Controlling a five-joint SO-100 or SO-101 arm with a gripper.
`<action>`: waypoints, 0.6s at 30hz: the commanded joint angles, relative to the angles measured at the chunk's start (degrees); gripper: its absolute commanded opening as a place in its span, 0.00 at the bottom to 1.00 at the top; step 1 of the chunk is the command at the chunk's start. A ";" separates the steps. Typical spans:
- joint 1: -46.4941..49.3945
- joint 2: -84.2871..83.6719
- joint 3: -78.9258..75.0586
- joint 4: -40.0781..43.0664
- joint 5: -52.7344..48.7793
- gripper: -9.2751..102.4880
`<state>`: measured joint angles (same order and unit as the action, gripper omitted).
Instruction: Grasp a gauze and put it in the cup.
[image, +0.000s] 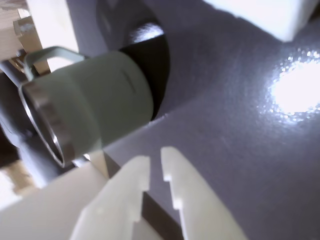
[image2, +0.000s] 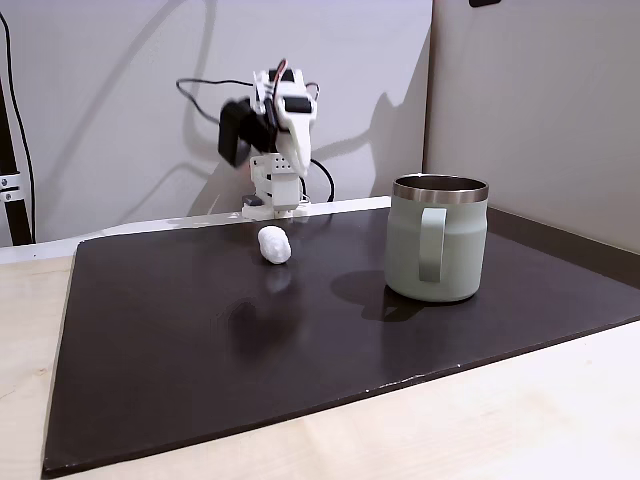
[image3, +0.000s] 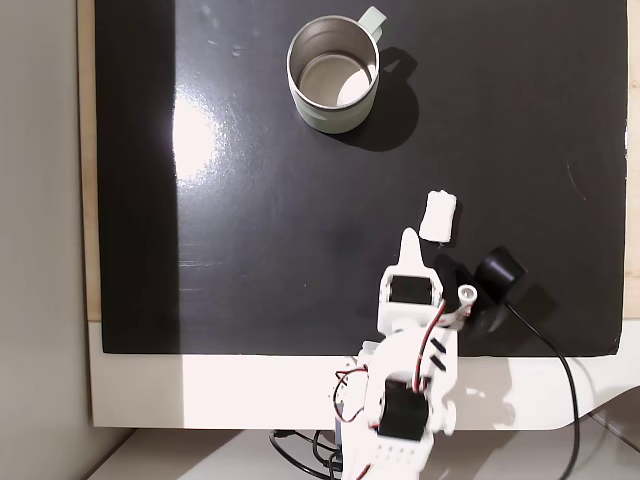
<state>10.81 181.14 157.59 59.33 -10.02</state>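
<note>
The gauze (image2: 273, 244) (image3: 439, 215), a small white wad, lies on the dark mat near the arm's base. The cup (image2: 436, 240) (image3: 333, 75), a pale green mug with a steel rim, stands upright further out and looks empty from above. In the wrist view, which lies on its side, the cup (image: 95, 105) is at the left. My gripper (image: 155, 156) (image3: 408, 238) hangs above the mat just beside the gauze, apart from it. It is shut with only a thin slit between the fingers and nothing held. A blurred white shape (image: 265, 15) at the wrist view's top right may be the gauze.
The black mat (image3: 250, 250) covers most of the light wooden table (image2: 500, 420). A glare patch (image3: 195, 135) sits on the mat's left part. The arm's base (image3: 395, 430) and a black cable (image3: 560, 380) are at the mat's near edge. Walls (image2: 530, 100) stand behind.
</note>
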 joint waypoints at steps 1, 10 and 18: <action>2.90 -2.20 -10.72 5.89 -8.00 0.12; 13.10 -27.86 -29.53 11.16 -32.26 0.19; 15.91 -48.08 -39.37 14.24 -54.14 0.37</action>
<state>25.93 137.64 122.87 73.12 -57.48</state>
